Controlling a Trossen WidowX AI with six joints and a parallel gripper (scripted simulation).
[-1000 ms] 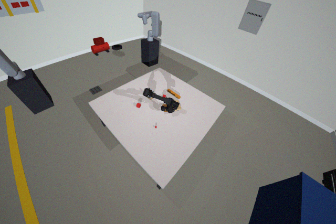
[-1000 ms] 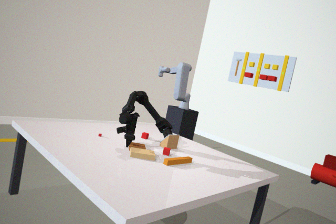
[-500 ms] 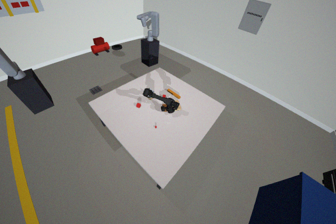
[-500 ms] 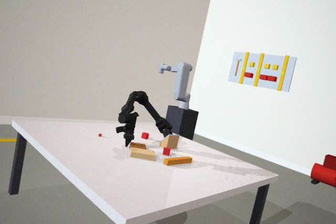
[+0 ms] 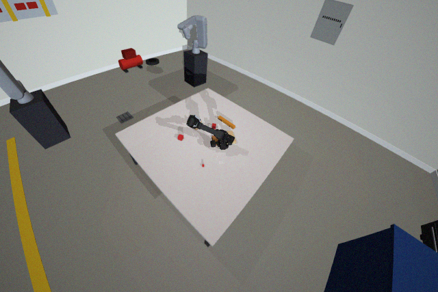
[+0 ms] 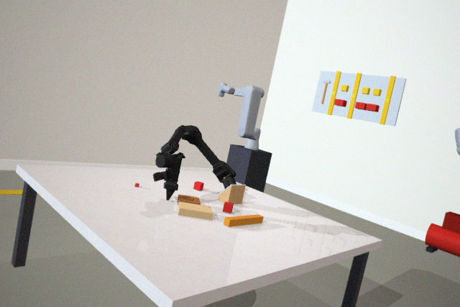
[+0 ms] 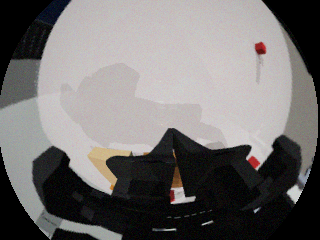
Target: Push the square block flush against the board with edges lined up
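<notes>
The brown wood-grained square block lies flat on the table, partly hidden by my fingers in the wrist view. The pale tan board lies close along one side of it. The exterior view shows them side by side, but I cannot tell whether a whole side touches or whether edges are even. My gripper is shut and empty. It points down at the left of the brown block in the exterior view, its tips low near the table top, with a small sideways gap in that view.
An orange bar and a red cube lie near the board. A tan wedge stands by the arm's base. Another red cube and a tiny red cube lie farther off.
</notes>
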